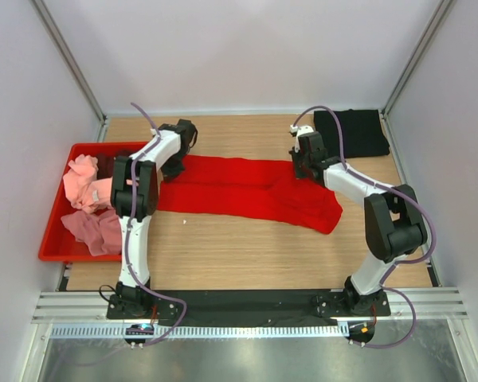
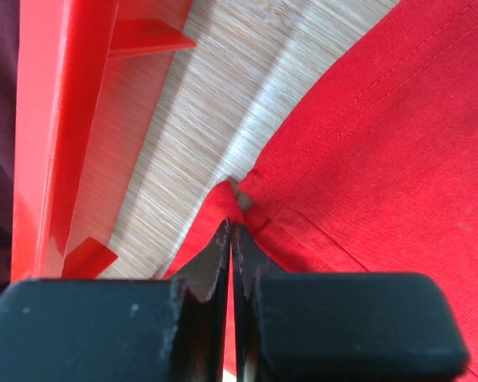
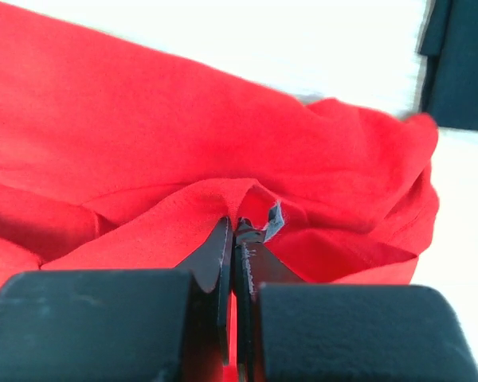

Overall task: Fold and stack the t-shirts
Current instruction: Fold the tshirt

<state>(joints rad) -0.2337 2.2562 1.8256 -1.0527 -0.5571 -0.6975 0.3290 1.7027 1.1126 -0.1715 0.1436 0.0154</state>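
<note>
I've got the red t-shirt (image 1: 239, 187) stretched long across the middle of the worktop (image 1: 247, 251). Left pincer (image 2: 231, 227) is pinched tight on its edge beside the red crate (image 2: 56, 119), right pincer (image 3: 236, 227) clamped on a bunched fold at the other end.

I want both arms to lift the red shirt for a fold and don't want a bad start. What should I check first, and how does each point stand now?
1. Grip of left tool on red t-shirt: ok, shut on an edge.
2. Grip of right tool on it: ok, shut on a raised fold.
3. Layers in each pinch: cannot tell.
4. Shirt flat between the tools: not ok, its right end is bunched.
5. Cloth clear of crate: ok, bare table between them.
6. black t-shirt out of the way: ok, apart at the far right.
</note>
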